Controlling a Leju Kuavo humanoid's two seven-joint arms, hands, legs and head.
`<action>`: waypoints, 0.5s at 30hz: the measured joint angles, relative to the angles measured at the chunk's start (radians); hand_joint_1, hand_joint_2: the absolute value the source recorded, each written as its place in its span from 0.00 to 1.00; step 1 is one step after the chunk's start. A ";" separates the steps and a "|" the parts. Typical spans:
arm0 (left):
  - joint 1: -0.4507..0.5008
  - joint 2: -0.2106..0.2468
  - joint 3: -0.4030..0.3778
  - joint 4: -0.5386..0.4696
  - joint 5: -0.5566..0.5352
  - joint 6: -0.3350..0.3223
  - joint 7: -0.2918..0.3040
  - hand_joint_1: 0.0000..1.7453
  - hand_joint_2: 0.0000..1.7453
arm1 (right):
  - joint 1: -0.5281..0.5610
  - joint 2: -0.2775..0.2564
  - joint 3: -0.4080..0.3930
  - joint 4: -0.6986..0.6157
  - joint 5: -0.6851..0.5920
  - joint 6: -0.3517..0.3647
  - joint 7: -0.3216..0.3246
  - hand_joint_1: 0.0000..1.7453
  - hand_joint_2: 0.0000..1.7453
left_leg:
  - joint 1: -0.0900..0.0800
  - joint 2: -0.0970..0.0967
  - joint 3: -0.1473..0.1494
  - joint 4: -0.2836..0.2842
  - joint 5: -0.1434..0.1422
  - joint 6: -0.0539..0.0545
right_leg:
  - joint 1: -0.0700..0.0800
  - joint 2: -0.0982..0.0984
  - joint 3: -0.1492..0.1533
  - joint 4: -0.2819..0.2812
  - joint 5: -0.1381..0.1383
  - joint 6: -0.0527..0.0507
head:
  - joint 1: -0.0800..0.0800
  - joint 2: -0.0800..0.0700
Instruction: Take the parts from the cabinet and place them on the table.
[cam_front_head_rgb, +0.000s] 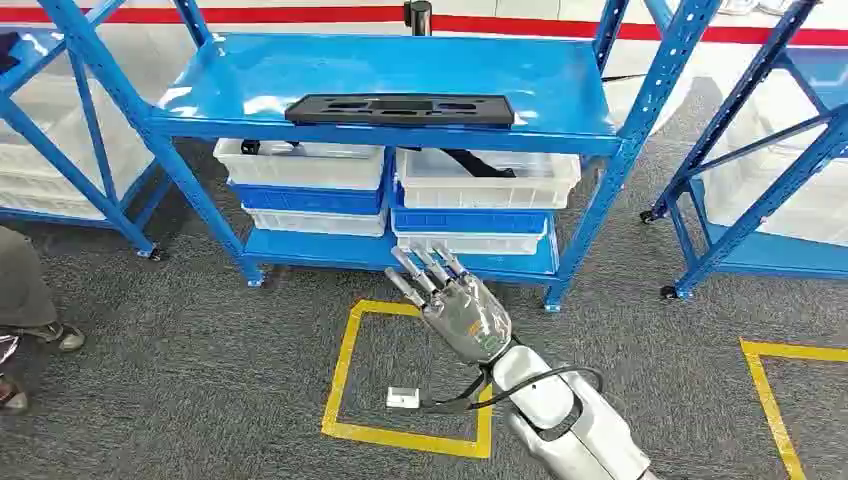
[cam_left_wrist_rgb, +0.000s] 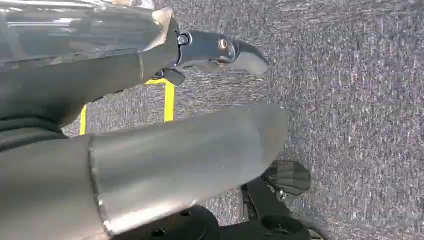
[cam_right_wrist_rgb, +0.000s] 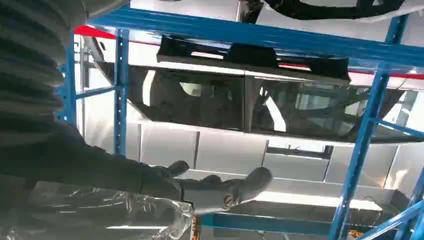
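Note:
A long black part (cam_front_head_rgb: 400, 109) lies flat across the top shelf of the blue rack (cam_front_head_rgb: 620, 150). In the right wrist view the same black part (cam_right_wrist_rgb: 250, 54) shows on the shelf edge. Another black part (cam_front_head_rgb: 482, 163) sits in the right white bin (cam_front_head_rgb: 487, 180) one shelf lower. My right hand (cam_front_head_rgb: 455, 300) is held out low in front of the rack's bottom shelf, fingers (cam_right_wrist_rgb: 225, 190) stretched apart and holding nothing. My left hand (cam_left_wrist_rgb: 200, 145) hangs over the grey carpet, its fingers straight and apart, nothing in it.
A left white bin (cam_front_head_rgb: 300, 162) and blue bins (cam_front_head_rgb: 310, 198) fill the lower shelves. A yellow tape square (cam_front_head_rgb: 346, 360) marks the carpet, with a small white block (cam_front_head_rgb: 402, 398) inside it. More blue racks (cam_front_head_rgb: 760, 190) stand at both sides. A person's shoe (cam_front_head_rgb: 55, 336) is at the left edge.

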 joint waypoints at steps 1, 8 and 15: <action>0.000 0.000 0.000 0.000 0.000 0.001 0.000 0.00 0.00 | 0.000 0.000 0.000 0.000 0.000 0.000 0.000 0.00 1.00 | 0.000 0.000 0.000 0.000 0.000 0.001 | 0.000 0.000 0.000 0.000 0.000 0.000 | 0.000 0.000; -0.006 0.001 0.009 0.008 0.005 0.025 0.004 0.00 0.00 | -0.009 -0.009 -0.010 0.017 0.000 0.004 0.000 0.00 1.00 | 0.092 0.008 0.054 -0.037 -0.028 -0.089 | -0.051 0.009 -0.024 0.049 -0.013 0.103 | 0.021 0.000; -0.013 -0.018 0.014 0.010 0.001 0.025 -0.002 0.00 0.00 | -0.008 0.006 -0.028 0.038 0.007 0.012 0.043 0.00 1.00 | 0.079 0.040 -0.079 0.223 -0.151 -0.086 | -0.038 0.006 -0.054 0.089 -0.040 0.022 | -0.030 0.000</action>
